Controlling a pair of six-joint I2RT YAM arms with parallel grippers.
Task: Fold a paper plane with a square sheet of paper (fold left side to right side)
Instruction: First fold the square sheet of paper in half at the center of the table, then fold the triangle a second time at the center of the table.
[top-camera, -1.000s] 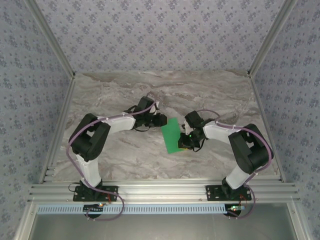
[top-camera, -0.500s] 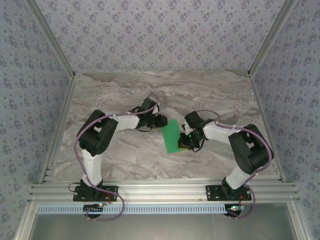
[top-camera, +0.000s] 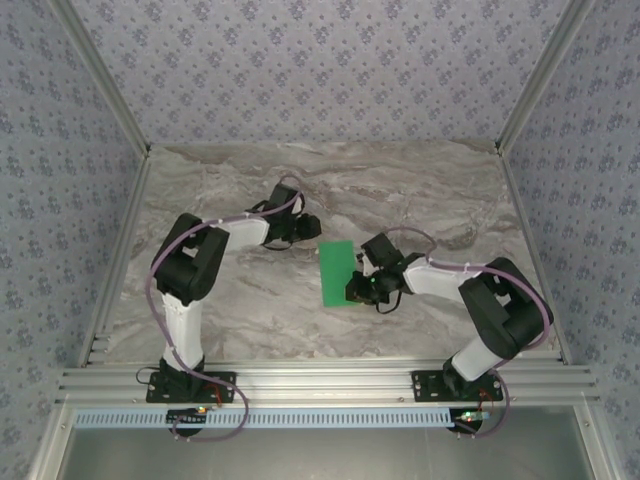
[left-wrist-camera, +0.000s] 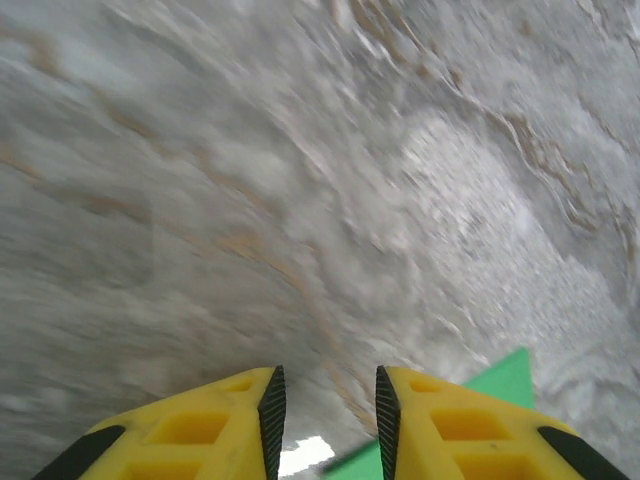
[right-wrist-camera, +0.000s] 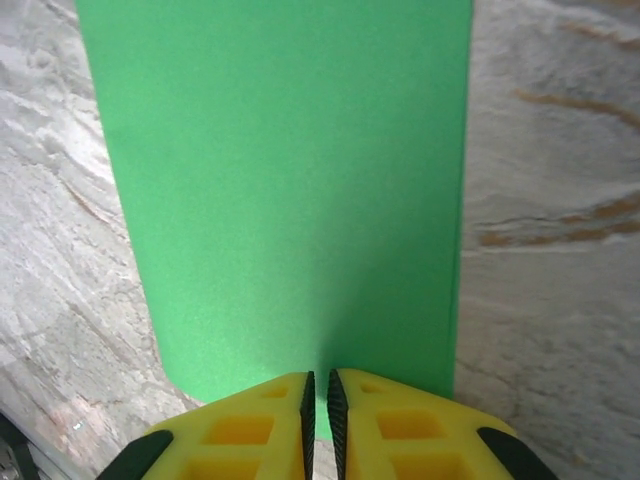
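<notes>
Two grippers: right gripper (right-wrist-camera: 318, 388) is over the edge of the paper (right-wrist-camera: 290, 180), jaws nearly closed; left gripper (left-wrist-camera: 328, 402) hangs part-open, empty, over the table (left-wrist-camera: 300, 150) beside the paper.

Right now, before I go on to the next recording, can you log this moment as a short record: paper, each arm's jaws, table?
paper: square sheet of paper, green, lying flat mid-table as a narrow rectangle, apparently folded in half; no pointed nose yet
right gripper: jaws slightly apart over the sheet's right edge, toward its near end
left gripper: jaws apart, nothing between them, over bare table by the sheet's far-left corner, not touching it
table surface: grey marble pattern
</notes>
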